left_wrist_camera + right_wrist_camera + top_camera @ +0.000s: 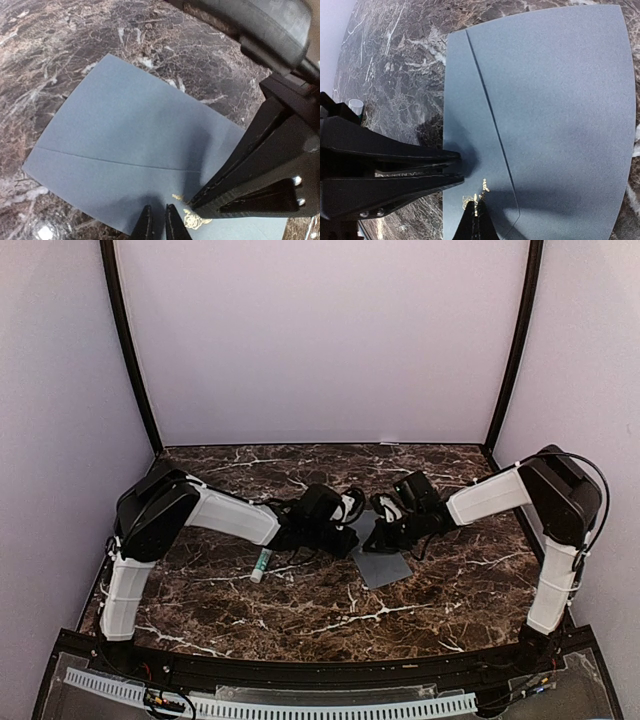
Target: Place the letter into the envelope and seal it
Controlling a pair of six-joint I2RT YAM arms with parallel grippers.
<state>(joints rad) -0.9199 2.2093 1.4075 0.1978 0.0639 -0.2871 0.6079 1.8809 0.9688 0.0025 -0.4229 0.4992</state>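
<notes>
Top view: the arms meet over the envelope (383,566) at table centre, likely to press its flap shut. A glue stick (261,564) lies at its 9 o'clock.

Left wrist: the left gripper (156,222) is barely ajar and holds nothing, just above the flap (100,185).

Right wrist: the right gripper (476,220) is closed, its tips on a gold mark (482,189). The letter is unseen, presumably inside.

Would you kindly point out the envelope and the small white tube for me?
envelope (125,135), left wrist view, middle of its grey face.
white tube (261,565), top external view, middle of its barrel.
</notes>
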